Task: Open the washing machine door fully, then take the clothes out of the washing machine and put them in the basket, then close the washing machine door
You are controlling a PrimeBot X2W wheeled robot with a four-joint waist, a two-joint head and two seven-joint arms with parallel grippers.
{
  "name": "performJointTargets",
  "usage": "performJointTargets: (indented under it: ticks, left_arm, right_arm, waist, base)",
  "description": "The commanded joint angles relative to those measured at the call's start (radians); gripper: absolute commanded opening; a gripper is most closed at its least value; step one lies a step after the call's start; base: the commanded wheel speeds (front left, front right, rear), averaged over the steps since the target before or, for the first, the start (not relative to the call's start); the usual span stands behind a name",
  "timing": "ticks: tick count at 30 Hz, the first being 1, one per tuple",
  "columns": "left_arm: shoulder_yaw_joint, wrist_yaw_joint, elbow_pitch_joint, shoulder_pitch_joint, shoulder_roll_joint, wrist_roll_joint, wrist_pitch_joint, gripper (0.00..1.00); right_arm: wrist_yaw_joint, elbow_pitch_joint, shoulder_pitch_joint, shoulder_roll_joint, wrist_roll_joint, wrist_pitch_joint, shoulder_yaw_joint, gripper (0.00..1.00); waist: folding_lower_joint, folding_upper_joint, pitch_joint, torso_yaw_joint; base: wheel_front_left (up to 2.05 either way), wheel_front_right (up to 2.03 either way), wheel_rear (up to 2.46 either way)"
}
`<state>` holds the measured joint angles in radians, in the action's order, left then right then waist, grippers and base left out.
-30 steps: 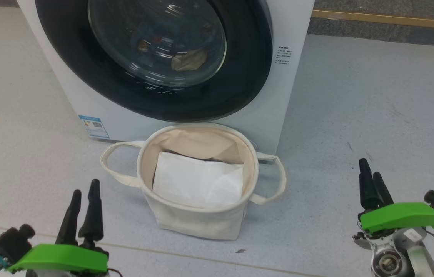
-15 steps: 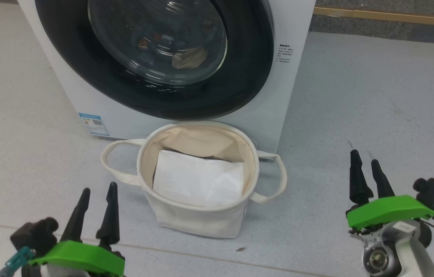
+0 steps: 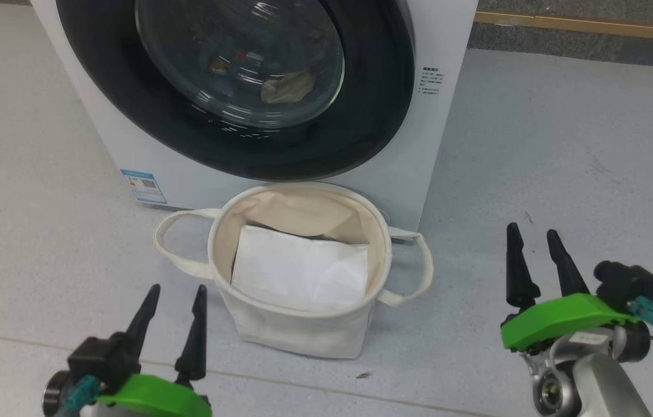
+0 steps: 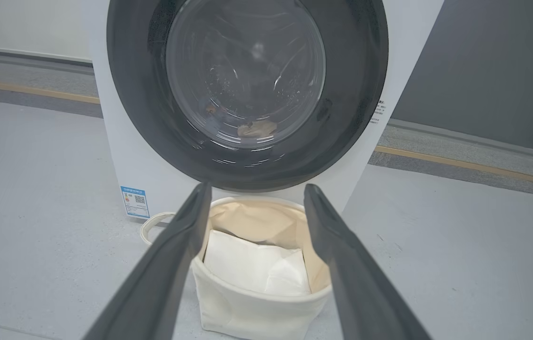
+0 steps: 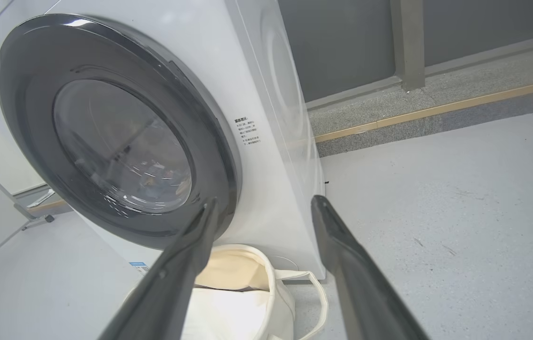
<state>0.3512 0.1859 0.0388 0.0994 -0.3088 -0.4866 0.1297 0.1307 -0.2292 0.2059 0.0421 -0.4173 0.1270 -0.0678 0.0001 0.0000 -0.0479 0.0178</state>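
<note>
the large round black-rimmed glass door (image 3: 239, 58) sits shut on the white front-loading washing machine (image 3: 419, 162), whose top is cut off. behind the glass the clothes are dim, and just a beige crumpled garment (image 3: 287, 88) reads clearly. the round cream canvas basket (image 3: 297, 344) stands just before the machine, a flat white folded sheet (image 3: 297, 272) covering its bottom. the left end effector (image 3: 179, 288) and right end effector (image 3: 532, 229) gape wide, holding nothing.

WM door (image 3: 239, 63) shut, basket (image 3: 292, 330) below

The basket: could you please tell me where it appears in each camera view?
Head view: the basket stands at lower centre, just below the washing machine door.
Left wrist view: the basket at bottom centre.
Right wrist view: the basket at the bottom edge, partly cut off.
Shared landmark: the door's black rim above it.
</note>
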Motion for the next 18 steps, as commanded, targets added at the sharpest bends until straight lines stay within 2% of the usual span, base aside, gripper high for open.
performJointTargets:
  ticks: [1,11,18]
  left_arm:
    - [-0.007,0.015,-0.033,0.059,-0.033,0.037,0.018,1.0]
    - [0.075,0.066,-0.039,0.075,-0.071,0.134,0.048,1.0]
    - [0.096,0.103,-0.074,0.087,-0.092,0.198,0.068,1.0]
  right_arm:
    - [0.0,0.03,0.058,0.005,0.049,0.021,-0.025,1.0]
    - [0.0,0.022,0.071,0.006,0.212,0.05,-0.054,1.0]
    - [0.0,0.022,0.078,0.006,0.29,0.071,-0.061,1.0]
  waist:
    - [0.0,0.0,0.0,0.001]
    - [0.0,0.0,0.004,0.003]
    - [0.0,0.0,-0.007,0.008]
  base:
    - [0.0,0.0,0.0]
    - [0.0,0.0,0.0]
    - [0.0,0.0,0.0]
